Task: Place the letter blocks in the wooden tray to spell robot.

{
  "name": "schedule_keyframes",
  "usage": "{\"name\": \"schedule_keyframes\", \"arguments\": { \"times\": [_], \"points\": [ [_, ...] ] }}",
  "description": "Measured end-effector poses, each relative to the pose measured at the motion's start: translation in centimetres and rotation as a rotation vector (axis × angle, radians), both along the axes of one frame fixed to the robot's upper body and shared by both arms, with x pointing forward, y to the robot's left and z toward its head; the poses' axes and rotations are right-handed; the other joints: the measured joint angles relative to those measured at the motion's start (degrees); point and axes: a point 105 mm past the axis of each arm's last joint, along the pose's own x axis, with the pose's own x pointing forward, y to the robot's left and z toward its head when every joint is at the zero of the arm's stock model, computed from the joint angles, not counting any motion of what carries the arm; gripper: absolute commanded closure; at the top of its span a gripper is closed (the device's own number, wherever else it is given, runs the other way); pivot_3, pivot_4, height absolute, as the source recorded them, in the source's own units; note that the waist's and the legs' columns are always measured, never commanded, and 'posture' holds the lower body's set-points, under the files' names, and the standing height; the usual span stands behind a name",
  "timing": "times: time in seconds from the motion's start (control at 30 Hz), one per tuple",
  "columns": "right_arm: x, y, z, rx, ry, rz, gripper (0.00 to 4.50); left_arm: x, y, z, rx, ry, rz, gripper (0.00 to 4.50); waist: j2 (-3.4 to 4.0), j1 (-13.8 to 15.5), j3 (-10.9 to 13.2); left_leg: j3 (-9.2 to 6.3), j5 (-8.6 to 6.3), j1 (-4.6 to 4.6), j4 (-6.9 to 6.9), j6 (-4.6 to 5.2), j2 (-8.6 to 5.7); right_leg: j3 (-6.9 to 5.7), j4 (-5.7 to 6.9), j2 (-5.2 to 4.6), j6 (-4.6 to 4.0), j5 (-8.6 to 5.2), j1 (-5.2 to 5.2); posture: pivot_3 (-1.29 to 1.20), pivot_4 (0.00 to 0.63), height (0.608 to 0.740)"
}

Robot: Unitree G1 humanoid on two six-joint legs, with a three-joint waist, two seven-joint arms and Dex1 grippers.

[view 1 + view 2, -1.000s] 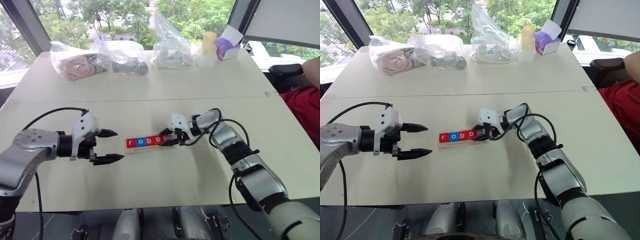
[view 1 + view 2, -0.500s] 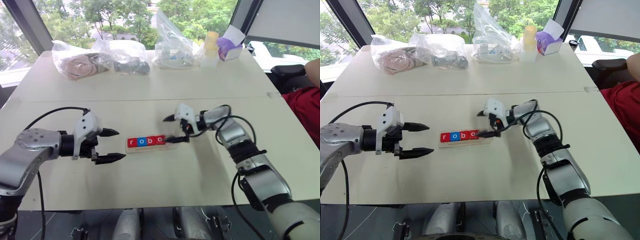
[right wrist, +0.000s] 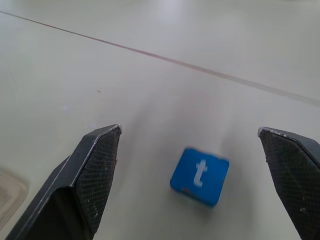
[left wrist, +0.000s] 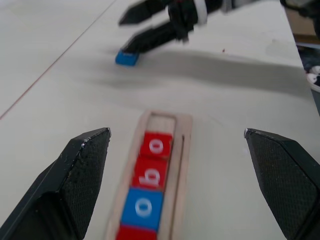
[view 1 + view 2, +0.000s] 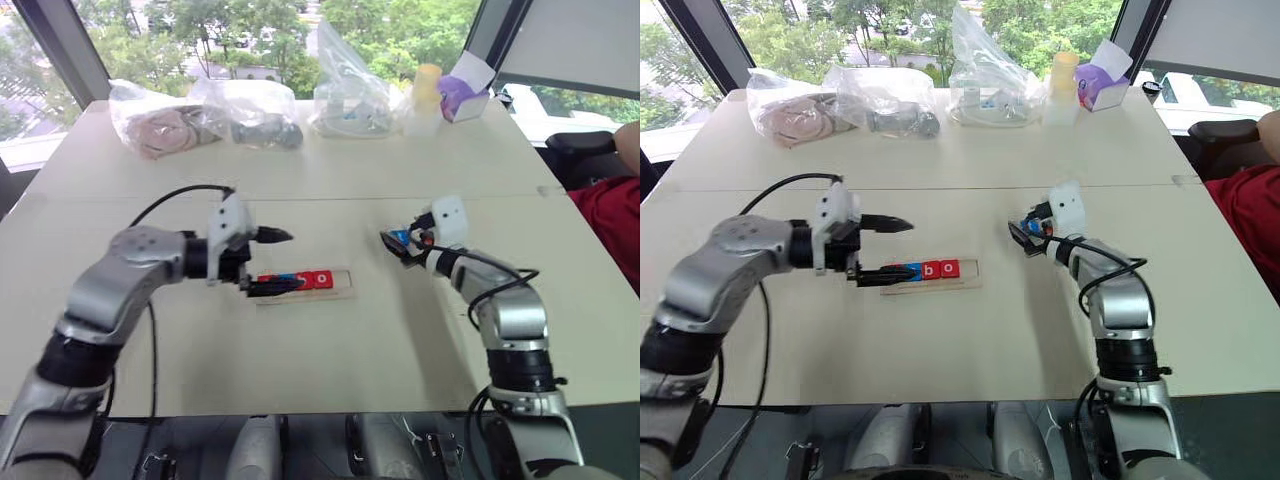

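btwn right fingers point(image 3: 95, 165): blue t block point(image 3: 199, 175) on table point(image 3: 150, 90)

Along the far edge of the white table point(image 5: 330, 370) we see three clear plastic bags: one on the left holding pinkish stuff point(image 5: 158, 125), one beside it with a dark grey object inside point(image 5: 258, 115), and a taller, crumpled one point(image 5: 348, 92) nearer the middle. Just right of that stands a pale yellow bottle point(image 5: 421, 97), with a purple and white box point(image 5: 463, 92) next to it. A person's arm and red clothing point(image 5: 612, 205) show at the right edge. Through the windows we see green trees point(image 5: 240, 30).
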Motion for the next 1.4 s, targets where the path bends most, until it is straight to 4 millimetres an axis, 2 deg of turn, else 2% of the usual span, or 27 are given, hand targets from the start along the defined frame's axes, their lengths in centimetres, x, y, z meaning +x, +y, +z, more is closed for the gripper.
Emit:
{"name": "schedule_keyframes", "arguments": {
  "times": [0.17,0.3,0.4,0.53,0.57,0.77,0.93,1.03,1.17,1.2,1.23,1.33,1.4],
  "points": [
    [0.3,0.6,-1.0,0.000,0.032,-0.116,0.02,2.2,-1.0,-0.3,-0.016,-0.002,0.008,0.00,0.00,0.14,0.00,-0.01,0.00,-0.09,-0.01,0.00,0.00,-0.04,0.03,0.03,0.01,0.00,-0.08,0.00,0.150,0.740],
    [0.7,0.8,-2.2,-0.044,0.064,-0.193,0.02,3.1,-1.6,-0.2,-0.022,-0.032,0.012,0.00,0.00,0.16,0.00,-0.01,0.00,-0.11,-0.01,0.00,-0.01,-0.04,0.03,0.01,0.01,0.00,-0.08,0.00,0.150,0.740],
    [1.1,0.8,-2.2,-0.053,0.055,-0.205,0.79,3.4,-1.4,-0.6,0.001,-0.038,0.023,0.00,0.00,0.13,-0.01,-0.02,0.00,-0.10,0.00,0.00,-0.01,-0.04,0.03,0.02,0.01,0.01,-0.08,0.00,0.150,0.740],
    [1.1,1.4,-2.3,-0.068,0.049,-0.190,2.91,3.3,-1.2,-1.1,0.012,-0.031,0.027,0.00,0.01,0.14,-0.01,-0.03,0.00,-0.11,0.00,0.01,0.00,-0.04,0.03,0.01,0.01,0.01,-0.07,0.00,0.150,0.740],
    [1.1,1.5,-2.3,-0.073,0.046,-0.189,3.30,3.3,-1.2,-1.2,0.014,-0.027,0.029,0.00,0.00,0.20,-0.01,-0.03,0.00,-0.11,0.00,0.00,0.00,-0.04,0.03,0.00,0.01,0.01,-0.07,0.00,0.150,0.740],
    [0.8,1.0,-2.2,-0.088,0.044,-0.213,3.30,2.6,-1.0,-2.0,0.051,-0.018,0.009,0.00,0.00,0.27,-0.01,-0.05,0.00,-0.11,-0.01,0.00,0.01,-0.04,0.03,0.00,0.02,0.01,-0.06,0.00,0.150,0.740],
    [-3.1,-1.0,-2.5,-0.075,0.077,-0.283,3.30,1.5,-0.7,-2.6,0.098,0.000,-0.034,0.00,0.00,0.46,-0.01,-0.12,0.00,-0.19,-0.06,0.01,0.05,-0.06,0.02,-0.02,0.04,-0.01,-0.11,0.00,0.150,0.740],
    [-6.0,-1.1,-2.8,-0.058,0.111,-0.314,3.30,0.5,-0.7,-3.2,0.148,0.001,-0.081,0.00,0.01,0.22,-0.02,-0.12,0.00,-0.15,-0.06,0.01,0.07,-0.06,0.02,0.02,0.02,-0.02,-0.11,0.00,0.150,0.740],
    [-7.6,-0.8,-2.8,-0.023,0.143,-0.344,3.30,0.3,-0.9,-3.6,0.174,0.005,-0.097,0.00,0.01,0.08,-0.01,-0.11,0.01,-0.09,0.01,-0.01,0.11,-0.04,0.02,0.11,-0.16,-0.06,-0.09,0.00,0.150,0.740],
    [-7.7,-0.8,-2.7,-0.018,0.145,-0.350,2.24,0.3,-1.2,-3.6,0.162,0.007,-0.100,0.00,0.01,0.12,-0.02,-0.11,0.02,-0.09,0.03,-0.01,0.12,-0.04,0.02,0.10,-0.21,-0.08,-0.08,0.00,0.150,0.740],
    [-7.8,-0.6,-2.7,-0.011,0.149,-0.357,1.83,0.2,-1.4,-3.5,0.153,0.008,-0.106,0.00,0.00,0.15,-0.02,-0.10,0.02,-0.09,0.04,-0.02,0.13,-0.04,0.02,0.10,-0.20,-0.08,-0.08,0.00,0.150,0.740],
    [-8.1,0.1,-3.4,0.010,0.186,-0.364,0.19,0.1,-1.6,-3.5,0.149,0.006,-0.111,0.00,0.00,0.16,-0.03,-0.09,0.02,-0.10,0.01,-0.02,0.11,-0.04,0.02,0.10,-0.05,-0.01,-0.09,0.00,0.150,0.740],
    [-8.2,0.3,-3.5,0.007,0.190,-0.365,0.04,0.1,-1.6,-3.5,0.149,0.005,-0.109,0.00,-0.01,0.12,-0.04,-0.10,0.02,-0.11,-0.01,-0.01,0.11,-0.04,0.02,0.09,-0.04,0.00,-0.10,0.00,0.150,0.740]
  ]
}}
